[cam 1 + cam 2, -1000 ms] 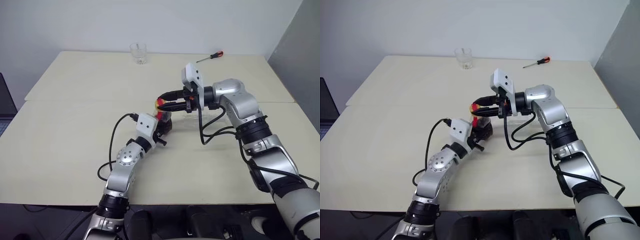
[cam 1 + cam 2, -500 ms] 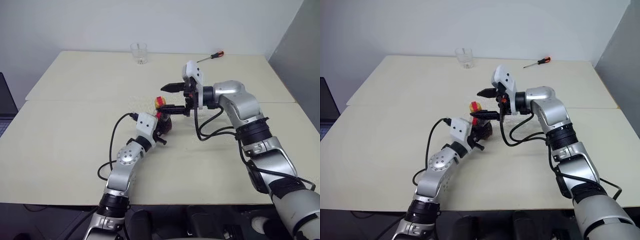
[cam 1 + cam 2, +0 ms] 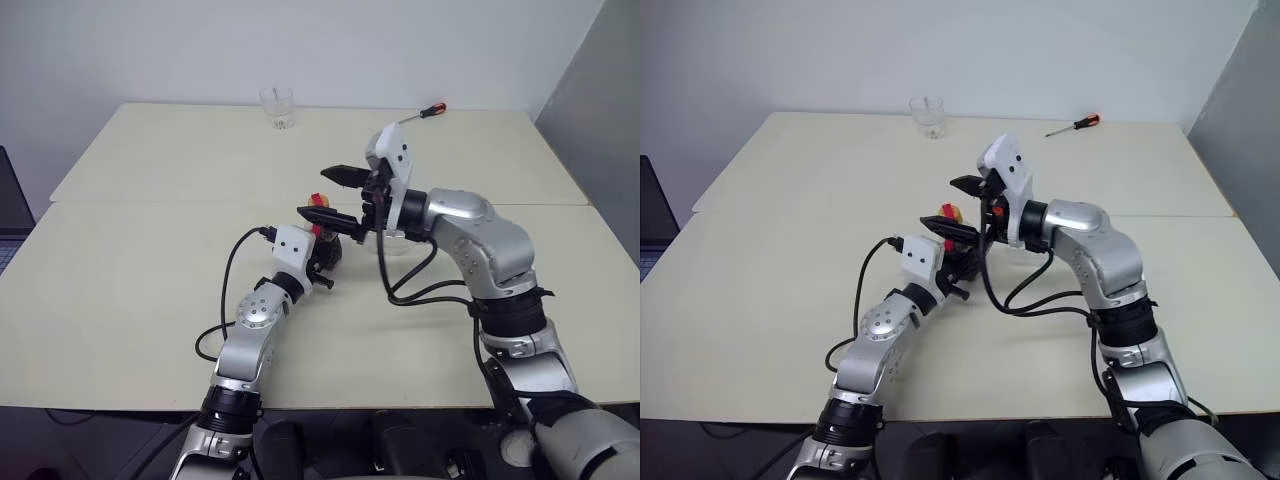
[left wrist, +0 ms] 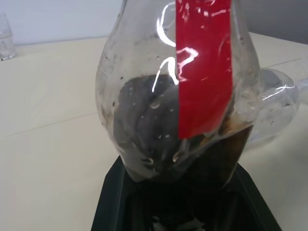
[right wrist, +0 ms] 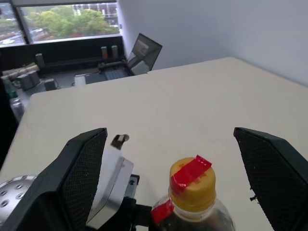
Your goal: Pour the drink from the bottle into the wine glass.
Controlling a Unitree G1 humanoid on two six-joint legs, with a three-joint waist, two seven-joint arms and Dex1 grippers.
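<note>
The left gripper clamps the bottle; at its 12 o'clock, the right gripper gapes wide around the cap.

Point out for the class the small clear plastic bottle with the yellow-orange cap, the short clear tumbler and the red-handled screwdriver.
bottle (image 5: pixel 194 186): right wrist view, on its yellow-orange cap.
tumbler (image 3: pixel 277 106): left eye view, on its clear wall.
screwdriver (image 3: pixel 1091 121): right eye view, on its red handle.
</note>
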